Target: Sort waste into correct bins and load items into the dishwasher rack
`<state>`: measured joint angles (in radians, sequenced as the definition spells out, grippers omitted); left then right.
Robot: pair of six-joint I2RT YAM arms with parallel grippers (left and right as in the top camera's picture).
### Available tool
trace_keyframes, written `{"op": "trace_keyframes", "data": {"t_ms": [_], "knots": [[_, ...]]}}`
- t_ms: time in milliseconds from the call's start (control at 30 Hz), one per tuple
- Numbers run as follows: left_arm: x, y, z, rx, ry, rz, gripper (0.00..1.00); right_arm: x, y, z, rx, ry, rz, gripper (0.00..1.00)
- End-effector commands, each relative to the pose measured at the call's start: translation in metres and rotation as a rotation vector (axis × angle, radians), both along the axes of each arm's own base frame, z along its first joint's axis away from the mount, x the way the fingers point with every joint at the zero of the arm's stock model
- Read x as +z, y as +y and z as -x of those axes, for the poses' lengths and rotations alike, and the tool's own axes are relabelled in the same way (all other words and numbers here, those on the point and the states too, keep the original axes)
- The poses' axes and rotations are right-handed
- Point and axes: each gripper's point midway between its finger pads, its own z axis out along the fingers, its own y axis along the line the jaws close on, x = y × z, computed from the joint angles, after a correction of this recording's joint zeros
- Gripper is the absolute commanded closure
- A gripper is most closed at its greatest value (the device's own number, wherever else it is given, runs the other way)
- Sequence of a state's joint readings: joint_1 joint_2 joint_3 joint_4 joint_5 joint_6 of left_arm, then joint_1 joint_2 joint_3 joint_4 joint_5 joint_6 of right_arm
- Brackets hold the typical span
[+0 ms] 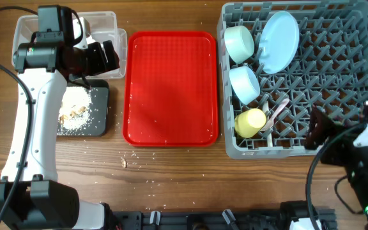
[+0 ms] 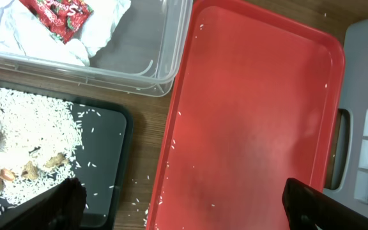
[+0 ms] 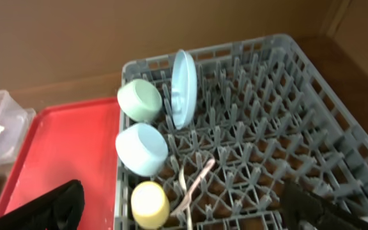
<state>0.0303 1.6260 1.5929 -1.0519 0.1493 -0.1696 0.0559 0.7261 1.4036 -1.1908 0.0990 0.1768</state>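
Rack (image 1: 337,76) at the right from overhead, with plate (image 1: 278,41) on edge, one bowl (image 1: 238,43) beside it, second bowl (image 1: 245,83) below, yellow cup (image 1: 250,122) at the near corner, white utensils (image 1: 277,111) just beside the cup; red tray (image 1: 171,89) in the middle; clear tub (image 1: 107,22) and black tray (image 1: 98,124) at the left, left gripper (image 1: 104,57) over their shared edge, its arm masking much of the tub; right gripper (image 1: 315,134) above the rack's near wall, apart from the dishes; crumbs (image 1: 124,163) on the wood.

From the left wrist: fingers (image 2: 62,204) spread wide, nothing between; wrapper (image 2: 59,13) on white paper (image 2: 18,32) inside the tub; rice and brown scraps (image 2: 30,128) in the black tray; stray grains on the red tray.

From the right wrist: fingers (image 3: 56,207) wide apart at the bottom corners, empty; plate upright among pegs, both bowls on their sides, cup nearest, utensils leaning beside it; red tray and a tub corner to the left.
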Motion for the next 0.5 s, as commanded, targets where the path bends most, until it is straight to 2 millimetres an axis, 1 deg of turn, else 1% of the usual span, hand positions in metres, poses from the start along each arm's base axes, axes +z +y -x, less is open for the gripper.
{"op": "trace_keyframes", "data": {"t_ms": [0, 67, 100, 167, 233, 267, 300, 333, 367, 400, 433, 467], "knots": [[0.006, 0.001, -0.002, -0.002, -0.018, -0.008, 0.0, -0.003, -0.004, 0.005, -0.038, 0.009, -0.023, 0.0], [0.006, 0.001, -0.002, -0.002, -0.018, -0.008, 0.0, -0.006, -0.004, 0.002, -0.039, 0.012, -0.024, 0.0], [0.006, 0.001, -0.002, -0.002, -0.018, -0.008, 0.0, -0.007, -0.003, -0.004, -0.037, -0.001, -0.023, 0.0], [0.006, 0.001, -0.002, -0.002, -0.018, -0.008, 0.0, -0.009, -0.002, -0.023, -0.031, -0.067, -0.017, 0.0], [0.006, 0.001, -0.002, -0.002, -0.017, -0.008, 0.0, -0.018, 0.001, -0.049, -0.011, -0.184, -0.012, 0.0], [0.006, 0.001, -0.002, -0.002, -0.018, -0.008, 0.0, -0.029, 0.002, -0.058, -0.007, -0.225, -0.016, 0.0], [0.006, 0.001, -0.002, -0.002, -0.017, -0.008, 0.0, -0.044, 0.006, -0.067, 0.013, -0.269, -0.03, 0.0], [0.006, 0.001, -0.002, -0.002, -0.017, -0.008, 0.0, -0.054, 0.009, -0.072, 0.035, -0.297, -0.04, 0.0], [0.006, 0.001, -0.002, -0.002, -0.018, -0.008, 0.0, -0.065, 0.013, -0.076, 0.059, -0.331, -0.052, 0.0], [0.006, 0.001, -0.002, -0.002, -0.018, -0.008, 0.0, -0.083, 0.019, -0.079, 0.098, -0.396, -0.066, 0.0], [0.006, 0.001, -0.002, -0.002, -0.018, -0.008, 0.0, -0.101, 0.022, -0.079, 0.12, -0.454, -0.072, 0.0], [0.006, 0.001, -0.002, -0.002, -0.018, -0.008, 0.0, -0.111, 0.022, -0.078, 0.122, -0.477, -0.073, 0.0]]}}
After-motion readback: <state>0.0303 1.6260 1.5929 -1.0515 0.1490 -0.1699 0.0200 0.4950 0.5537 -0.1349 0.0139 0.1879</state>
